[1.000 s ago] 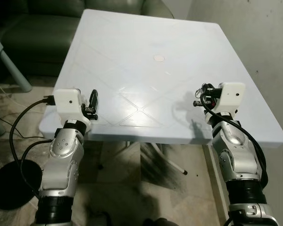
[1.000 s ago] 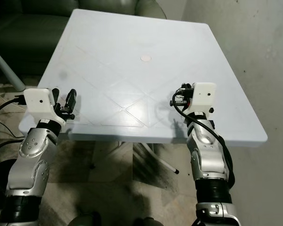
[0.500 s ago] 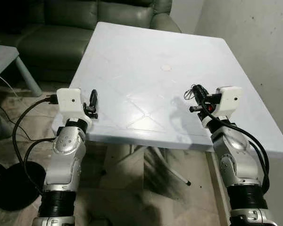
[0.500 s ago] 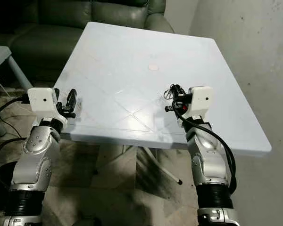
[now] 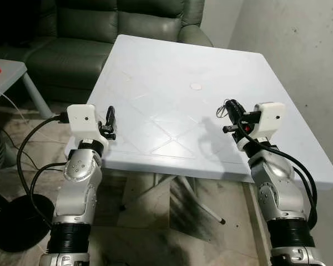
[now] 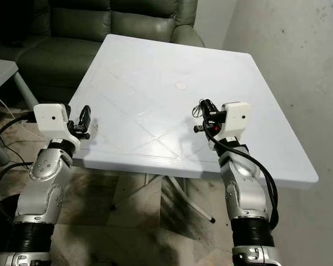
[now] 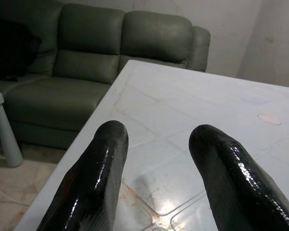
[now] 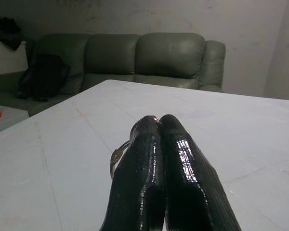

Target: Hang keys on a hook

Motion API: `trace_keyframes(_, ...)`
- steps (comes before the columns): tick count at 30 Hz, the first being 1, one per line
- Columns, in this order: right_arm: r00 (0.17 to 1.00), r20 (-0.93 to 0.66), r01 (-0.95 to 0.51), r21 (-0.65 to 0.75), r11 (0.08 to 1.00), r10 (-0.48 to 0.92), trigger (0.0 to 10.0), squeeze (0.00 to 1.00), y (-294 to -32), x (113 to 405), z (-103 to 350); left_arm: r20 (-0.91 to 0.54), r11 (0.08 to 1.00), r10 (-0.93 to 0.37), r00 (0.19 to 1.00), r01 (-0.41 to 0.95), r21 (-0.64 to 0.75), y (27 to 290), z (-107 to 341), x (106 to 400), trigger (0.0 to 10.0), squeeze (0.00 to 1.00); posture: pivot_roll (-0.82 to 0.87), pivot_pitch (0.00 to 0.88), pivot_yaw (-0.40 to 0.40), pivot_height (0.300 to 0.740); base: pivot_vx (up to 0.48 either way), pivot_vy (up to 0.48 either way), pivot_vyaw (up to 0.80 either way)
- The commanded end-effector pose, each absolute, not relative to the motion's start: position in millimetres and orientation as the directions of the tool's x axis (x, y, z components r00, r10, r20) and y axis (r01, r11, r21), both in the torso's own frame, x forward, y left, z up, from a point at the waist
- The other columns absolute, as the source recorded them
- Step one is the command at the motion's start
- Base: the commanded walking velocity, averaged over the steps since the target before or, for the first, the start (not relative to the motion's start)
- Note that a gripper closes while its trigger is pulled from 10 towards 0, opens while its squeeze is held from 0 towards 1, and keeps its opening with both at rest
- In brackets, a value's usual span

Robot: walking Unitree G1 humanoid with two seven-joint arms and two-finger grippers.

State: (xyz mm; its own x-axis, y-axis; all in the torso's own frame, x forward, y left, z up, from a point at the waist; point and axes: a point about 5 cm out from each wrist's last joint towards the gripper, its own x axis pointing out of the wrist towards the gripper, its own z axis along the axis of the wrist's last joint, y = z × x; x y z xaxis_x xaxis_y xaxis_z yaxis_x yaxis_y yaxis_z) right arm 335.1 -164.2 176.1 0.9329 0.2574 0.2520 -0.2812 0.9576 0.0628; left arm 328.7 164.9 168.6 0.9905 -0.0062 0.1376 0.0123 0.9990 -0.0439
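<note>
Behind the white table (image 5: 172,72) stands a green sofa (image 5: 100,27). Over the table's near left edge hovers the left gripper (image 5: 109,123), fingers parted and empty. Over its near right part, the right gripper (image 5: 231,110) pinches the keys (image 5: 221,110), fingers pressed together.

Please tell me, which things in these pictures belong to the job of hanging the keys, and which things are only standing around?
Belonging to the job:
- small metal key ring, pinched in the right end effector
- left end effector, open, over the table's near left edge

Only standing around:
- white plastic square table
- dark green leather sofa
- grey side table
</note>
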Motion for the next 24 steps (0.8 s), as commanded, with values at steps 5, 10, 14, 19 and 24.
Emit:
trace_keyframes(5,0.927,0.264,-0.290,0.056,0.956,0.265,10.0,0.00,-167.4,332.2,178.1,0.146,0.998,-0.011,0.989,0.019,-0.051,163.5,171.2,331.0,10.0,0.00,0.09,0.006,-0.085,0.740,0.000,0.049,0.00)
trace_keyframes(10,0.927,0.267,-0.288,0.058,0.956,0.263,10.0,0.00,-169.5,331.0,178.2,0.139,0.998,-0.013,0.990,0.022,-0.065,163.3,170.4,331.2,10.0,0.00,0.09,0.009,-0.084,0.740,0.000,0.473,0.00)
trace_keyframes(14,0.929,0.254,-0.290,0.058,0.955,0.267,10.0,0.00,-169.1,330.5,176.6,0.137,0.998,-0.009,0.991,0.017,-0.061,163.7,169.9,331.0,10.0,0.00,0.08,0.010,-0.084,0.740,0.000,0.480,-0.15)
trace_keyframes(19,0.929,0.244,-0.299,0.059,0.952,0.277,10.0,0.00,-168.6,330.5,175.6,0.135,0.998,0.009,0.991,0.000,-0.065,165.5,169.5,331.5,10.0,0.00,0.09,0.009,-0.087,0.740,0.000,0.283,-0.63)
trace_keyframes(24,0.929,0.242,-0.303,0.058,0.951,0.281,10.0,0.00,-168.7,330.8,175.8,0.133,0.998,0.021,0.991,-0.013,-0.063,166.5,169.5,331.7,10.0,0.00,0.09,0.007,-0.092,0.740,0.000,0.000,-0.63)
